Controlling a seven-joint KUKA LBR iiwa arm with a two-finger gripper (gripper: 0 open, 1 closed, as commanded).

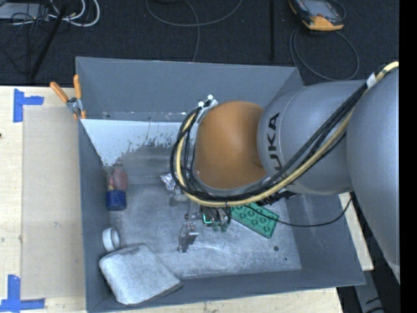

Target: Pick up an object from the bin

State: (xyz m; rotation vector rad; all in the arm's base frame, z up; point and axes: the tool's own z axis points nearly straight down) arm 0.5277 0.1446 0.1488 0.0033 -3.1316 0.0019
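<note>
The arm [313, 142] is in from the right, its orange cover [228, 142] hanging over the middle of the bin [195, 83], black and yellow cables [177, 155] looped round it. The tool [188, 235] pokes out below the cover, down low over bare floor near the middle. Open or closed? Cannot tell from up here, and nothing shows in its grip.

Nearest thing: a green studded plate [260, 220], lying flat just to the tool's right, its upper edge tucked under the arm. Up and to the left, close by the cover, sits a crumpled silvery scrap [169, 182].

Well apart from the tool, a grey pad [137, 274] fills the near left corner, a small white cap [111, 238] just above it. Further up the left wall, a blue cap [116, 199] touches a pinkish lump [118, 177]
</note>
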